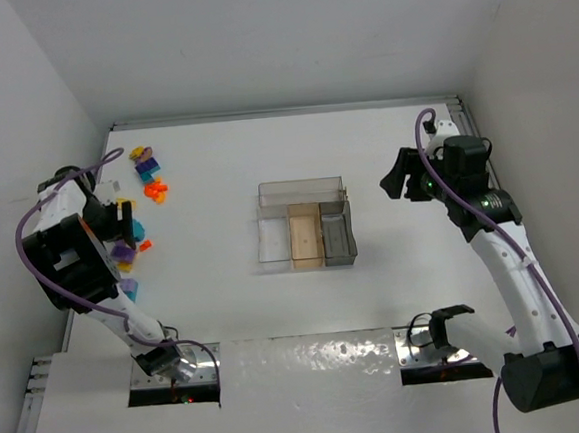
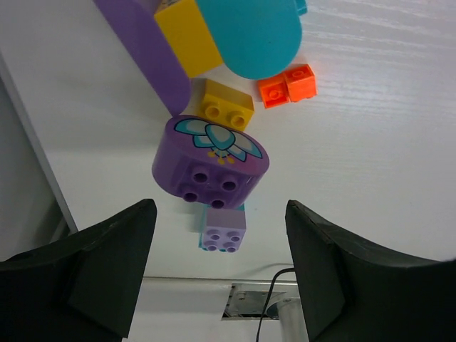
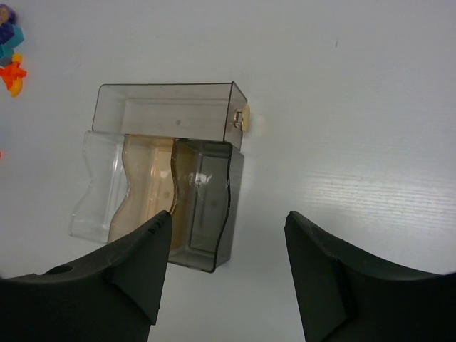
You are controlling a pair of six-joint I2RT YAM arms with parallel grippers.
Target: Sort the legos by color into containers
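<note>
The legos lie at the table's left: an orange, teal and purple cluster point(image 1: 147, 174) at the back, and more by my left gripper point(image 1: 122, 230). In the left wrist view, a round purple flower brick point(image 2: 210, 160) lies just ahead of my open left gripper point(image 2: 219, 214), with a small lilac brick point(image 2: 223, 229) on a teal one level with the fingertips. Yellow point(image 2: 226, 105), orange point(image 2: 287, 84) and teal point(image 2: 249, 32) pieces lie farther off. The containers point(image 1: 300, 183) sit mid-table, all looking empty. My right gripper point(image 1: 399, 183) hangs open to their right, holding nothing; its wrist view shows the grey bin point(image 3: 206, 206).
The tray has a long smoky bin point(image 3: 167, 117) at the back with clear point(image 3: 96, 185), tan point(image 3: 146, 189) and grey bins in front. Two cut-outs point(image 1: 172, 386) point(image 1: 431, 358) hold the arm bases at the near edge. The left wall stands close beside the left arm.
</note>
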